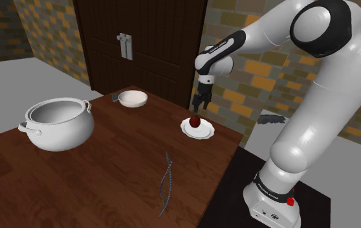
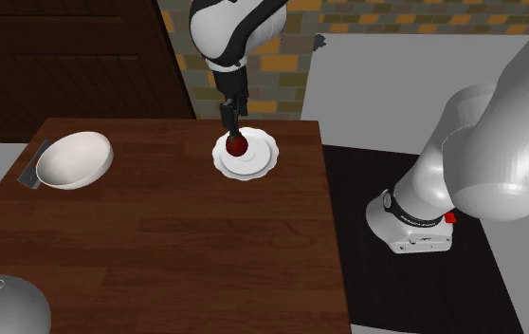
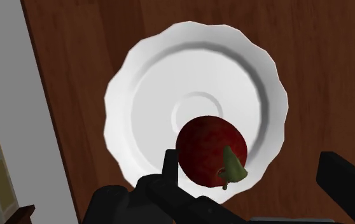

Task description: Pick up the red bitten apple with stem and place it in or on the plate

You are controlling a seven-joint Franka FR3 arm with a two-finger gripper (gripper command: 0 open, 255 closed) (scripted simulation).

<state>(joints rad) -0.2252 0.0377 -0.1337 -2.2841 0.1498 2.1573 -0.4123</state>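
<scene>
Wrist view: fingers (image 3: 348, 184) spread, released. Red apple (image 3: 207, 147) sits on white plate (image 3: 144, 83), close beside one finger. Judgement: withdraw straight up, no sideways brush.

A dark wooden table (image 1: 108, 175) stands before a dark panelled door (image 1: 153, 32) (a pale metal latch (image 1: 125, 46) on it) set in a brick wall (image 1: 263, 71) of brown, orange and grey, with pale grey floor (image 1: 17, 97) beside.

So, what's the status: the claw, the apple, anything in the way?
Gripper open, just above apple. Apple on white plate, not held. Nothing between them.
</scene>
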